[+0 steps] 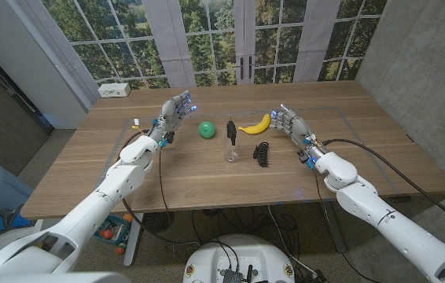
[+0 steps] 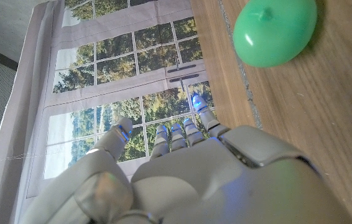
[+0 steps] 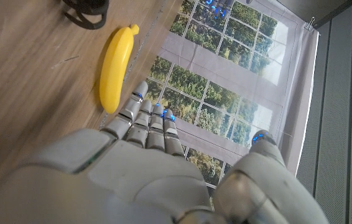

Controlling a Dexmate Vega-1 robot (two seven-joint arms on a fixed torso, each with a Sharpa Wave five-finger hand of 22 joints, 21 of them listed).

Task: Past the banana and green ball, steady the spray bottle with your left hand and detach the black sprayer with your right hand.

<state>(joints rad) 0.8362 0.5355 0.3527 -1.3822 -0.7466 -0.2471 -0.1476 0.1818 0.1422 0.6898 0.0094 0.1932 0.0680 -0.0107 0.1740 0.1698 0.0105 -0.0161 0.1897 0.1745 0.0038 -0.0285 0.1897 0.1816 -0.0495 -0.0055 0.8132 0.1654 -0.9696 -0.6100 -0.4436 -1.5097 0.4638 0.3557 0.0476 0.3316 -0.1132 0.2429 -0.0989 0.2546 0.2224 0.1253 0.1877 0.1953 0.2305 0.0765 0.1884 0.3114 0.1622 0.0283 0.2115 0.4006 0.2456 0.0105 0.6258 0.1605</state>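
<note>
A wooden desk (image 1: 207, 177) fills the middle of the head view, with tall windows onto trees behind it. Near the centre of the frame stands a small clear spray bottle (image 1: 231, 149) with a black sprayer (image 1: 230, 130) on top, upright on the desk. Just left of it and slightly higher in the frame sits a green ball (image 1: 207, 129). Just right of the sprayer and a little higher lies a yellow banana (image 1: 255, 124), curved. Below the banana, right of the bottle, a black clip-like object (image 1: 262, 152) rests on the desk.

The left hand (image 1: 172, 114) is raised at centre-left of the frame, left of the ball and apart from it, fingers spread, holding nothing. The right hand (image 1: 289, 126) is raised at centre-right, just right of the banana's tip, fingers likewise apart and holding nothing. The bottle stands between the two hands, touched by neither.

In the left wrist view, the green ball (image 2: 275, 30) sits at the upper right, on the palm side of the left hand (image 2: 188, 180). In the right wrist view, the banana (image 3: 115, 67) lies at upper left, near the fingertips (image 3: 140, 98) of the right hand (image 3: 145, 174).

A white box (image 1: 115, 90) sits at the desk's far left corner.
</note>
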